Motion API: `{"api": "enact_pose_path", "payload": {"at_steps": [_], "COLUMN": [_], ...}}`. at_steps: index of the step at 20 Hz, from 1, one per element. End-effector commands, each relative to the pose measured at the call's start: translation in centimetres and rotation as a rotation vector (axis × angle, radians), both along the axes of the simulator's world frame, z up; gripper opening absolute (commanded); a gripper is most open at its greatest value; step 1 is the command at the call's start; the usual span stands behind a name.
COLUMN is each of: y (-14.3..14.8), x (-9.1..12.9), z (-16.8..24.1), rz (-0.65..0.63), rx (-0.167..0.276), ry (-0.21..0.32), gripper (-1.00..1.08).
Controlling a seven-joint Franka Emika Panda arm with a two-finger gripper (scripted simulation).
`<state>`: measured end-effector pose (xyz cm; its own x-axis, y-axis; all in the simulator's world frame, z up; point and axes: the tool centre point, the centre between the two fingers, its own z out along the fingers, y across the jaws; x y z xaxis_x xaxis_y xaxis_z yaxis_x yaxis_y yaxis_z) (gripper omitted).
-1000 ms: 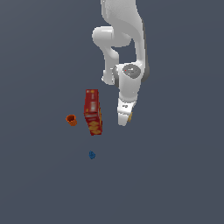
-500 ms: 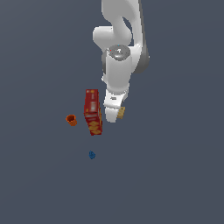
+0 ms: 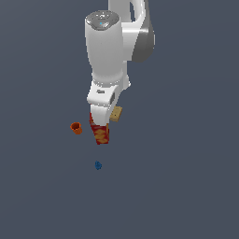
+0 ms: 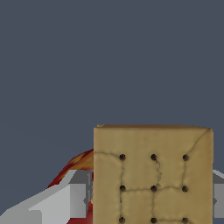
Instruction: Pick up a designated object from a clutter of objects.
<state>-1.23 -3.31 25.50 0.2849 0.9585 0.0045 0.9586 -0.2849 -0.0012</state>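
Note:
The tan block (image 3: 116,113) with dark dots sticks out from my gripper (image 3: 108,117) toward the exterior view's right. In the wrist view the tan block (image 4: 153,175) fills the space between the grey fingers (image 4: 65,201), which press on both its sides. The gripper is shut on it. The gripper hangs just in front of the top of the tall red box (image 3: 99,133), hiding its upper part. A corner of the red box (image 4: 76,162) shows behind the block in the wrist view.
A small orange cup (image 3: 76,128) stands to the exterior view's left of the red box. A tiny blue lump (image 3: 98,165) lies on the grey floor in front of the box. The arm's white body (image 3: 106,51) rises above the gripper.
The arm has swung toward the exterior view's left with the tan block in the gripper. The gripper now overlaps the top of the red box. The other objects have not moved.

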Motion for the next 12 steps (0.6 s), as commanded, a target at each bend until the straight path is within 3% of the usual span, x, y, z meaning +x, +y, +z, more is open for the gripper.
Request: {"api": "enact_pose_path", "payload": {"at_steps": [1,12], "y": [-1.4,-6.4], "x": [1.0,4.8], "z": [2.2,9.9], "rz": [0.0,-0.001], "rx": [-0.001,-0.003], "ry": [0.0,0.0], "gripper": [-1.0,-1.0]}}
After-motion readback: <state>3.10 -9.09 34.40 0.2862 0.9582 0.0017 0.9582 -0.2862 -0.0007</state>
